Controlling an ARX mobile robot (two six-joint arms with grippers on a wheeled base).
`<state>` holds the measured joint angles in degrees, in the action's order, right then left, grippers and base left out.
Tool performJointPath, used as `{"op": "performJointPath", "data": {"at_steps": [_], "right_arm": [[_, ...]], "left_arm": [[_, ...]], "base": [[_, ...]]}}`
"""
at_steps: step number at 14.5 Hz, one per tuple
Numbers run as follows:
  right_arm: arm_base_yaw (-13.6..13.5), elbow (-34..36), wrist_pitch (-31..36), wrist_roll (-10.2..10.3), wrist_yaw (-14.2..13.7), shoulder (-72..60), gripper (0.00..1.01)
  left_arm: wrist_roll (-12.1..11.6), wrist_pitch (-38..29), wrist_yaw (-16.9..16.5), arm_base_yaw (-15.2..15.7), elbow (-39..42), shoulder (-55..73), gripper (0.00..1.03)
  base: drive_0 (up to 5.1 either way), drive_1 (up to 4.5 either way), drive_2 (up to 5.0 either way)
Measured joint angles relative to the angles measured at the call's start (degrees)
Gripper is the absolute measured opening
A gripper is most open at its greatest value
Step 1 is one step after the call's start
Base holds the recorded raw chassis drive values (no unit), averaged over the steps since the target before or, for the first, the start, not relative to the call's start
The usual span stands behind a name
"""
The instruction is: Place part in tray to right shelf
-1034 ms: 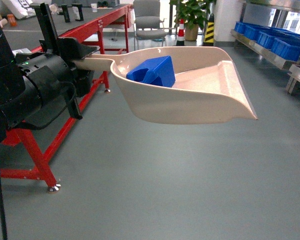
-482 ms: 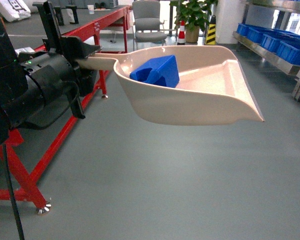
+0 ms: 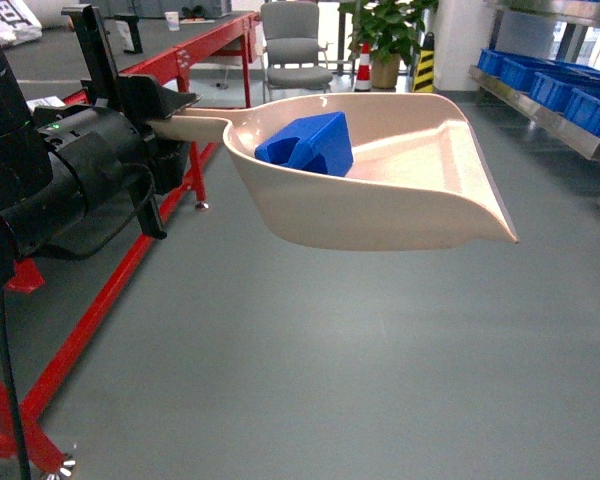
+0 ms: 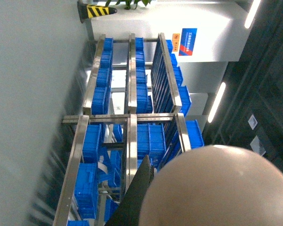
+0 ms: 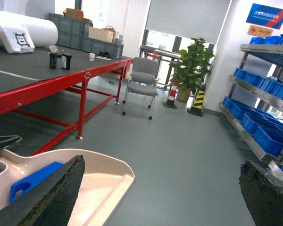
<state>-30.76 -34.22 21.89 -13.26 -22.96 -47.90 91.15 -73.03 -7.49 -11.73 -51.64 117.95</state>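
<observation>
Left gripper clamped on the tray handle, tray held level over the floor. Part lies in the tray's back corner by the handle. Right gripper jaws spread, holding nothing. Shelf far right.

No legible text on wall signs.

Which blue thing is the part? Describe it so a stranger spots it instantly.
Find the big cream tray held out over the grey floor. The part lies inside it, near the handle end. Unlike the open blue crates on the steel racks, it is small, closed and jerrycan-shaped.
</observation>
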Motion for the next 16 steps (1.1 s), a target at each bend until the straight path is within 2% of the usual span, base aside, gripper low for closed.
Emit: {"op": "performJointPath", "data": {"at_steps": [16], "right_arm": [[0.0,0.0,0.3,-0.2,0.0,0.1,0.98]], "left_arm": [[0.1,-0.5,0.0,0.0,0.0,0.0,0.12]], "base": [[0.0,4.24,-4.3]]}}
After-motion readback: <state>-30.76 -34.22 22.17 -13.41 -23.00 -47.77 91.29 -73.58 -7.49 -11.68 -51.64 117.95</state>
